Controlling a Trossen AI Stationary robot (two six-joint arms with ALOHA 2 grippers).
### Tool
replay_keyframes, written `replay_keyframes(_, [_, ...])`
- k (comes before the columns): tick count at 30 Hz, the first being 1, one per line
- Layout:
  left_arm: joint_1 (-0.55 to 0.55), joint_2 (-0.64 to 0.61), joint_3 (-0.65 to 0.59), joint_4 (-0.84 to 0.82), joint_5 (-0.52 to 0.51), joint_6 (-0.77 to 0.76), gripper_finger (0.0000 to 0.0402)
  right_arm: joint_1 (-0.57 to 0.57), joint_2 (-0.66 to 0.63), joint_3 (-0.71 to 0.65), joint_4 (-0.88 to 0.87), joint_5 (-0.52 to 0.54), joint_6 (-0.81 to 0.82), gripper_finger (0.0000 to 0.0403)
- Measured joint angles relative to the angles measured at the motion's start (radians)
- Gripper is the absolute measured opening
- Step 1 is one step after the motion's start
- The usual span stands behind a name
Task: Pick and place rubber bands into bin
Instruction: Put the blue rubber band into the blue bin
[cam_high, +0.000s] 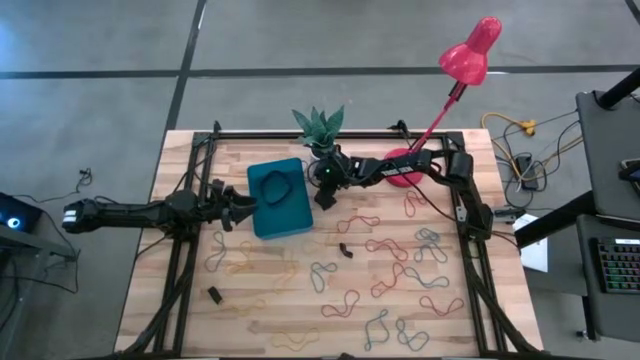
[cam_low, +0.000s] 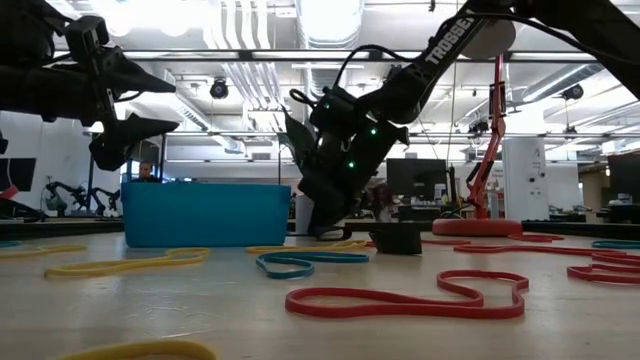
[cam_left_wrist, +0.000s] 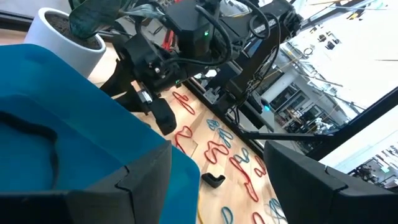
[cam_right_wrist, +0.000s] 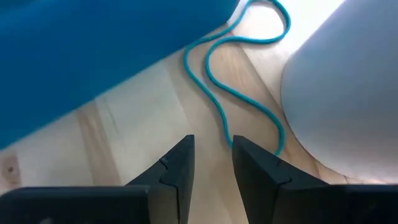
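Note:
The teal bin (cam_high: 290, 215) stands at the table's middle left with one dark rubber band (cam_high: 277, 186) inside. Many red, yellow and grey-green rubber bands (cam_high: 385, 248) lie flat on the wood. My right gripper (cam_high: 325, 195) points slantwise down between the bin's right side (cam_right_wrist: 93, 50) and a white pot (cam_right_wrist: 342, 93). Its fingers stand narrowly open (cam_right_wrist: 212, 158) at the near end of a teal rubber band (cam_right_wrist: 217, 106) that lies on the table. My left gripper (cam_high: 232, 207) waits open and level beside the bin's left side, with nothing between its fingers (cam_left_wrist: 217, 155). My right gripper comes slanting down at the teal band's near end (cam_right_wrist: 229, 138). One strand runs under the tip of one finger (cam_right_wrist: 255, 165). No band shows in the gap between the fingers. Whether a finger touches the band, I cannot tell.
The white pot with a green plant (cam_high: 320, 128) stands just behind my right gripper. A pink lamp (cam_high: 470, 50) has its base (cam_high: 405, 172) at the back right. Two small black pieces (cam_high: 345, 250) (cam_high: 214, 294) lie among the bands. Black frame rails run along the table's sides.

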Motion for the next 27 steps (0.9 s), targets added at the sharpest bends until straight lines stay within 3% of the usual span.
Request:
replay_keyframes(10, [0.0,0.007,0.0,0.0,0.0,-0.001,0.024,-0.007,0.009,0.003,-0.002,0.018,0.061,0.0084])
replay_keyframes(14, [0.0,0.015,0.0,0.0,0.0,-0.001,0.024,-0.014,0.021,0.006,-0.02,-0.069,0.159,0.0052])
replay_keyframes(18, [0.0,0.023,0.0,0.001,0.0,-0.001,0.024,-0.007,0.025,0.008,-0.071,-0.084,0.191,0.0017])
replay_keyframes(27, [0.0,0.037,0.0,0.001,0.0,-0.001,0.024,0.031,0.021,0.034,-0.093,-0.166,0.288,0.0008])
